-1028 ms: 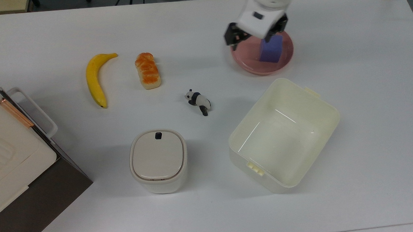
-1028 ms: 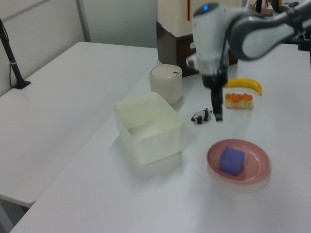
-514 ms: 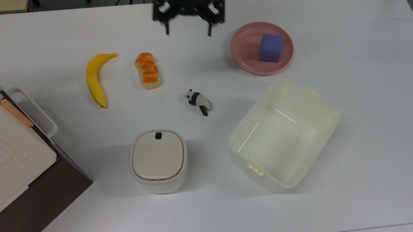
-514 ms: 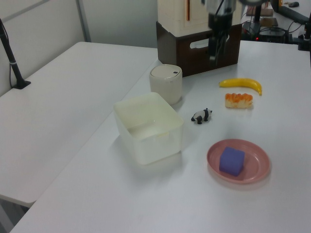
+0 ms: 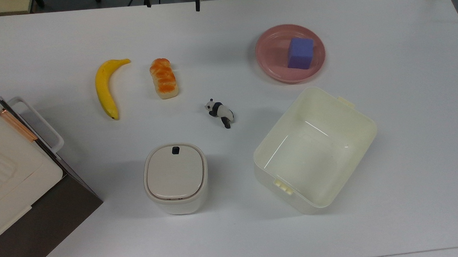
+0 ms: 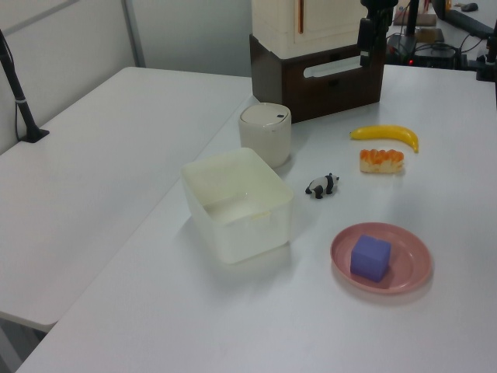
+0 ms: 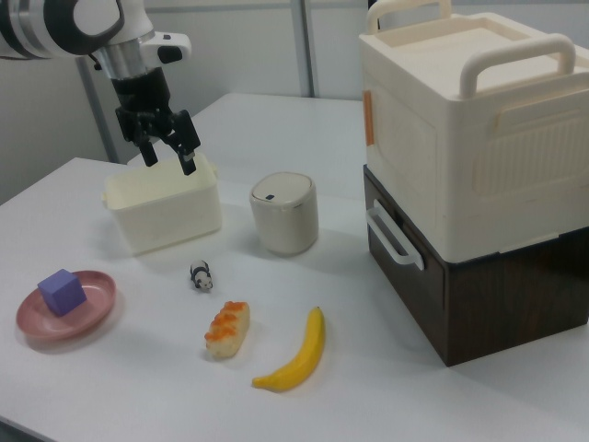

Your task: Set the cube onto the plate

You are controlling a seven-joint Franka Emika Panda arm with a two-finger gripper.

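The cube (image 5: 300, 53) is seen resting flat inside the plate (image 5: 271, 51), off-centre toward the top view's right, its base borne by the plate's floor and kept within the raised rim, so the placement is judged done. The gripper (image 7: 159, 146) is held high above the table (image 5: 399, 96) in the right view, its fingers spread apart and nothing held between them. The cube is left well apart from it, low and toward the right view's left, untouched
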